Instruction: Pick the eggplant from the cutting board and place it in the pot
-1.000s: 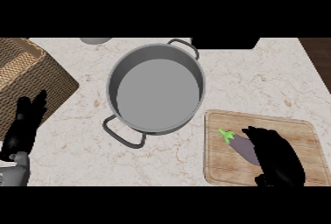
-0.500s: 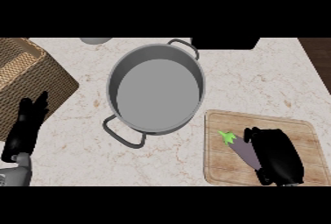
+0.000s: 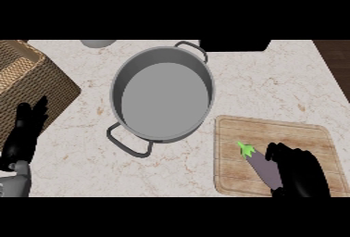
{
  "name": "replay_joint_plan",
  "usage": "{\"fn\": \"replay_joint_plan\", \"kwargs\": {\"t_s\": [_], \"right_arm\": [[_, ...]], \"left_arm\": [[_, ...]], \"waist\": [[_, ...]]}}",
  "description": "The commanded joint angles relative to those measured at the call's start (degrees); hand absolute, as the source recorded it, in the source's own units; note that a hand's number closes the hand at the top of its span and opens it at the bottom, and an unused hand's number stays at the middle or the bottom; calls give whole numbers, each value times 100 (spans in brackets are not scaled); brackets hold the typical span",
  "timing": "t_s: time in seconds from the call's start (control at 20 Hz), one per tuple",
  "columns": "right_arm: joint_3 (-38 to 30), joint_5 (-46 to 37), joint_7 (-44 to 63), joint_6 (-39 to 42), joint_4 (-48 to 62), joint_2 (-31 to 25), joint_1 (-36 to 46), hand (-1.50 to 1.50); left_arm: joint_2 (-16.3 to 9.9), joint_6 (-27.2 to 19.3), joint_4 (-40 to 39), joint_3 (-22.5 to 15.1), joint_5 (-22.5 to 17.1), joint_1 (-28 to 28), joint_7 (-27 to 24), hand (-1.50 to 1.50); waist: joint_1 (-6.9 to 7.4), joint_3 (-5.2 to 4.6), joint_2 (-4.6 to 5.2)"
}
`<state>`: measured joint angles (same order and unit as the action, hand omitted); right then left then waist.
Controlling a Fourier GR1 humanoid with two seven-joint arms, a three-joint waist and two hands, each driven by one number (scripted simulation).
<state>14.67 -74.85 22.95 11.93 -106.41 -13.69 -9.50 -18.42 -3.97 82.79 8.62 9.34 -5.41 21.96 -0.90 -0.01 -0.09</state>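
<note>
A purple eggplant (image 3: 261,167) with a green stem lies on the wooden cutting board (image 3: 273,134) at the lower right. My right hand (image 3: 301,171) lies over its right side, fingers curled round the eggplant and hiding part of it. The grey pot (image 3: 161,95) with two handles stands on the counter, up and left of the board. My left hand (image 3: 24,132) rests open at the left edge, fingers up.
A wicker basket (image 3: 27,78) sits at the upper left, close to the left hand. A dark object (image 3: 234,45) and a grey round item (image 3: 99,43) lie at the counter's far edge. The counter's right edge (image 3: 331,69) runs near the board.
My right hand has slid down toward the lower edge and its fingers have curled round the eggplant. The eggplant has shifted a little right and down; the pot and left hand stay in place.
</note>
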Motion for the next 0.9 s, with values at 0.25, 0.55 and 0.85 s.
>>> {"fn": "replay_joint_plan", "kwargs": {"t_s": [0.25, 0.55, 0.85], "right_arm": [[-101, -385, 1705, 761, -1901, 640, -401, 150], [339, -753, 1624, 305, -3144, 740, 252, 150], [1029, -1222, 1853, 417, -3581, 1150, 1513, 150]], "left_arm": [[57, 98, 49, 18, -33, 179, -30, 0], [73, 63, -71, 1, 15, -116, 91, 0], [143, -3, 281, -185, 191, -185, 402, 0]], "waist": [[49, -7, -15], [41, -9, -26], [136, -7, -13]]}}
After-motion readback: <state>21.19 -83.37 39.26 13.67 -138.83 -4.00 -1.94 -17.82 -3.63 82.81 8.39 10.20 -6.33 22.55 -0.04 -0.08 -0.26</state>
